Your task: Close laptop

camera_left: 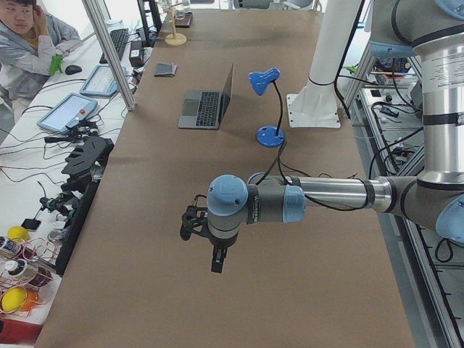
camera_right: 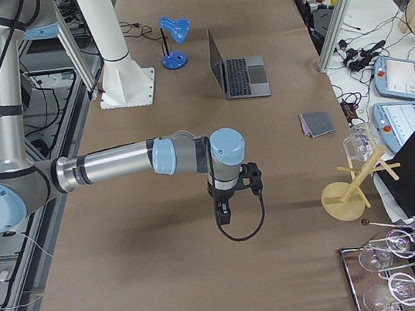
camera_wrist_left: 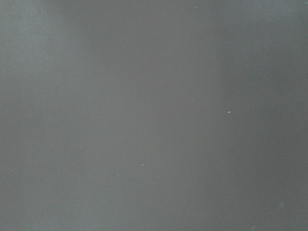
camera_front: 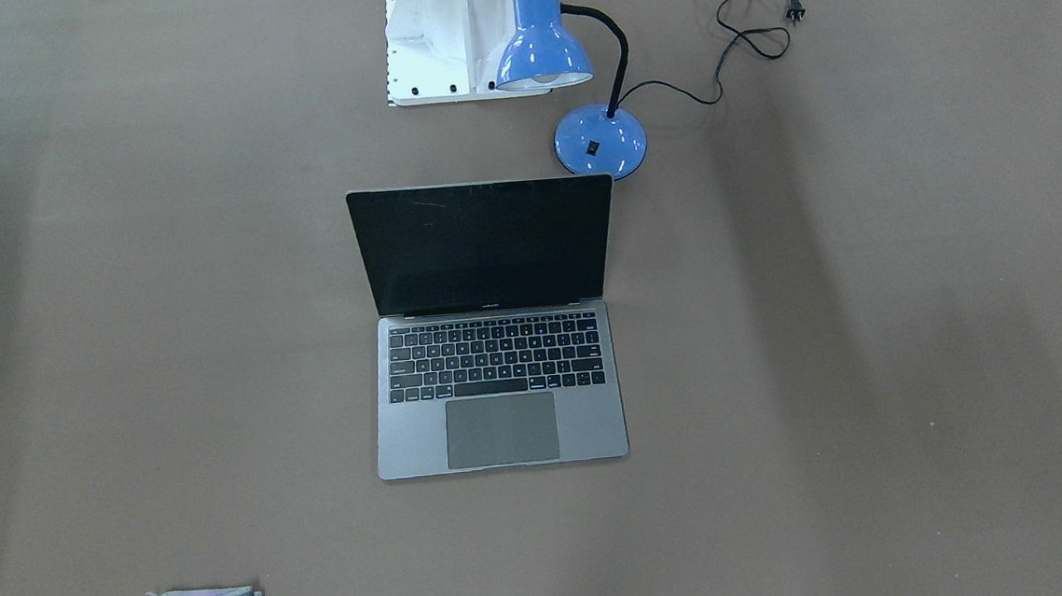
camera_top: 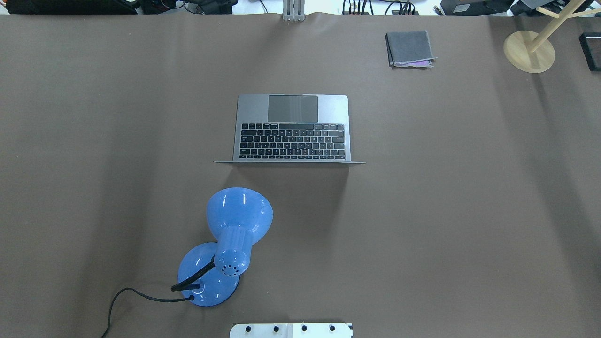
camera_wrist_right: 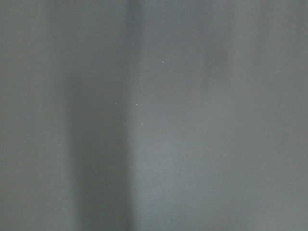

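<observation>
The laptop (camera_top: 291,136) sits open mid-table, its lid upright and the screen facing 12 o'clock. My left claw (camera_left: 216,262) and right claw (camera_right: 223,214) hang well away from it. I cannot tell how wide they stand. Reaching in, I might clip the blue desk lamp (camera_top: 239,216) at its 7 o'clock, or shove the laptop along rather than fold it. I see no container near it.

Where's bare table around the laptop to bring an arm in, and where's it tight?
Bare: wide table on both sides of the laptop; behind its lid on the robot's right, up to the white base. Tight: behind the lid on the robot's left, by the blue lamp and its cord. Far right corner holds a folded cloth and wooden stand.
</observation>
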`<state>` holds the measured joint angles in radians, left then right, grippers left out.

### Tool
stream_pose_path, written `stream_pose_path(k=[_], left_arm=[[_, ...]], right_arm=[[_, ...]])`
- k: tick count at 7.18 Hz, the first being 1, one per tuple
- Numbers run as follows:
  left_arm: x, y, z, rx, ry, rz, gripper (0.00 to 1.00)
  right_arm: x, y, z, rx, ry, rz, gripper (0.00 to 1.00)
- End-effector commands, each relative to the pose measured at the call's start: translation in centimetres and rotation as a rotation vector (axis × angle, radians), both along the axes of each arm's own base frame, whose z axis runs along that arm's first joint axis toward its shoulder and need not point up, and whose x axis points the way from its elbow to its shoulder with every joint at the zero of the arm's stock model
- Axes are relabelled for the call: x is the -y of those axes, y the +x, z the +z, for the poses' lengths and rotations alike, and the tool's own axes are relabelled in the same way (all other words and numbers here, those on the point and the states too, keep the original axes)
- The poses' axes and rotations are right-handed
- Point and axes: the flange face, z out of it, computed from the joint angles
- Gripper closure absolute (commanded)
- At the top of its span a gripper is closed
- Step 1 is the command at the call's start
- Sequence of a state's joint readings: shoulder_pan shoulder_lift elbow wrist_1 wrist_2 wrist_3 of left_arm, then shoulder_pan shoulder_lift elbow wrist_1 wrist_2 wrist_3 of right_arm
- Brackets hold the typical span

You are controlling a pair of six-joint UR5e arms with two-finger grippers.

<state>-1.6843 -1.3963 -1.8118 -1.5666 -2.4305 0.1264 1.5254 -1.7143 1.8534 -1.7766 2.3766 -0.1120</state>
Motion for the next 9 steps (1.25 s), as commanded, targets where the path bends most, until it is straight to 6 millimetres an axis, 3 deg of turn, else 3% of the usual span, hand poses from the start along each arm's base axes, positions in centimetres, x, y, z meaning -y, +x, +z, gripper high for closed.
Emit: stream_pose_path(k=[1, 2, 3, 4, 5, 6, 7, 9], left_arm=[[1.9, 6.0, -7.5, -0.080, -0.047, -0.032, 0.08], [2.2, 8.1, -10.3, -0.102, -0.012, -0.029, 0.09], [2.2, 11.7, -14.2, -0.151, -0.062, -0.041, 0.18], [2.7, 16.9, -18.6, -0.183, -0.088, 0.000, 0.34], [2.0, 21.7, -22.5, -0.206, -0.116, 0.040, 0.50], [1.7, 25.1, -26.2, -0.242, -0.169, 0.036, 0.81], [1.3, 30.0, -30.7, -0.277, -0.234, 0.044, 1.00], [-0.6, 38.1, -34.7, -0.252, -0.248, 0.041, 1.00]], right_arm=[[0.6, -1.6, -5.9, 0.106, 0.048, 0.091, 0.00], [0.5, -4.6, -10.0, 0.131, 0.049, 0.123, 0.00], [-0.5, -8.5, -14.4, 0.164, 0.054, 0.115, 0.04], [-1.8, -11.5, -18.0, 0.206, 0.080, 0.090, 0.15], [-3.4, -16.1, -20.8, 0.247, 0.063, 0.050, 0.40], [-4.7, -19.9, -23.1, 0.307, 0.035, 0.047, 0.72], [-6.0, -24.2, -25.7, 0.355, 0.000, 0.039, 1.00], [-7.8, -33.4, -31.8, 0.386, -0.028, 0.049, 1.00]])
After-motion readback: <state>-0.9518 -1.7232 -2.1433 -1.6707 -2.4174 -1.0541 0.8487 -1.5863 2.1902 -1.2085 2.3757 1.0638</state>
